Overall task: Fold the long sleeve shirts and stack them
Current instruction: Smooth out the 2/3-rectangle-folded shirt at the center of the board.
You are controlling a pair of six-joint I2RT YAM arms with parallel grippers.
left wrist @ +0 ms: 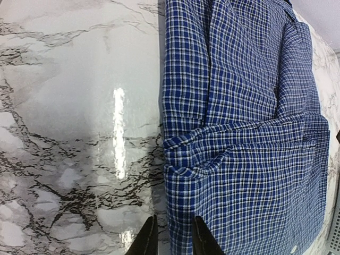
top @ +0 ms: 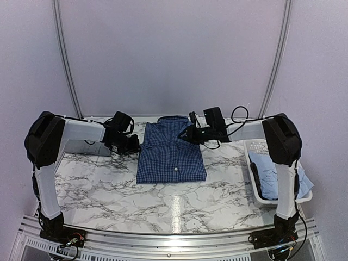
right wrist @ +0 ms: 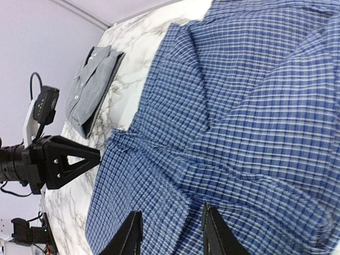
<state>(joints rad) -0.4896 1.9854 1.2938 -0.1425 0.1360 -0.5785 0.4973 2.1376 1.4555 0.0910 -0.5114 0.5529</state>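
The dark blue checked shirt [left wrist: 244, 133] lies folded on the marble desk [left wrist: 64, 138], filling the view from 12 through 3 to 5 o'clock. Its left edge runs down to 6 o'clock. There the left gripper [left wrist: 171, 241] shows two dark fingertips [left wrist: 145, 241] slightly apart, straddling that edge; contact with the cloth is unclear.

blue chk shirt [top: 171, 149]: folded flat, ctr | grey shirt [right wrist: 90, 87]: folded, far left | lt blue shirt [top: 269, 163]: crumpled, right
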